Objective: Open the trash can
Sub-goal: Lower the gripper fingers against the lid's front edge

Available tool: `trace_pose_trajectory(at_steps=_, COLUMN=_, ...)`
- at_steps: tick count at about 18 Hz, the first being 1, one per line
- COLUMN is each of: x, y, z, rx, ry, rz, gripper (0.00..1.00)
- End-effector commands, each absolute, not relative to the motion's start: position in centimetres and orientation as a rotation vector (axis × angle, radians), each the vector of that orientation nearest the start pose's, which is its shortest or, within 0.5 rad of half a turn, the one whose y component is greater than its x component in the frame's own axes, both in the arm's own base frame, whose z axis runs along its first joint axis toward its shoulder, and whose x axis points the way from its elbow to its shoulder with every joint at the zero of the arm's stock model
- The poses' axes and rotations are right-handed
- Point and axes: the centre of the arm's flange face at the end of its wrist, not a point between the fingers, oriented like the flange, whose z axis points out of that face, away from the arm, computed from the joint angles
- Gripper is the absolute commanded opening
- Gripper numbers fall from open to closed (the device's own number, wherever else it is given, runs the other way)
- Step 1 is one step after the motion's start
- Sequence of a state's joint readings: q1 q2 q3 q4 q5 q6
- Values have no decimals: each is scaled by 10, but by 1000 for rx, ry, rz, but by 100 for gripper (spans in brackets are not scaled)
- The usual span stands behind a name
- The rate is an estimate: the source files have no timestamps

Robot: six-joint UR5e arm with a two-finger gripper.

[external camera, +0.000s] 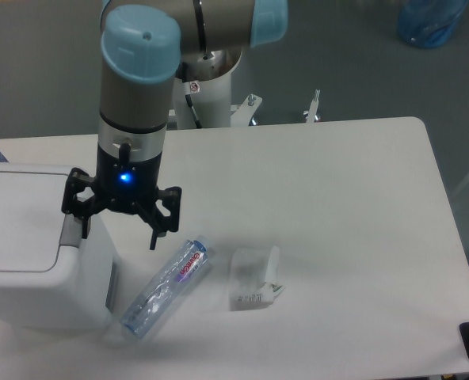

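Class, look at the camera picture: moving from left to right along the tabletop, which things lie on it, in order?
trash can → clear plastic bottle → crumpled white wrapper. The gripper hangs above the trash can's right edge, so it is left out.

One robot arm (135, 87) is in view, carrying one gripper (120, 226) with two fingers. One white surface (337, 206) carries everything. On it stands one white trash can (28, 253) at the near left, with one flat lid and one grey push tab (69, 231). One clear plastic bottle (165, 287) lies just right of it, and one crumpled white wrapper (254, 277) lies right of the bottle. One blue container (431, 21) shows at the far right, off the surface.
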State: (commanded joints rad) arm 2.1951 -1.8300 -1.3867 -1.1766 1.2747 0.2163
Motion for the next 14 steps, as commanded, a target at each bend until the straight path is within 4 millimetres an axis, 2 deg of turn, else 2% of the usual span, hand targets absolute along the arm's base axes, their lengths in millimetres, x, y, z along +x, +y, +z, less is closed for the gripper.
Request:
trace_pose_trajectory(at_steps=8, x=-231, y=601, z=489, rx=-2671, ry=-518, rz=-197, gripper=100)
trace_pose_trajectory(at_steps=14, x=-221, y=604, z=489, rx=-2669, ry=-546, rz=-211, gripper=100)
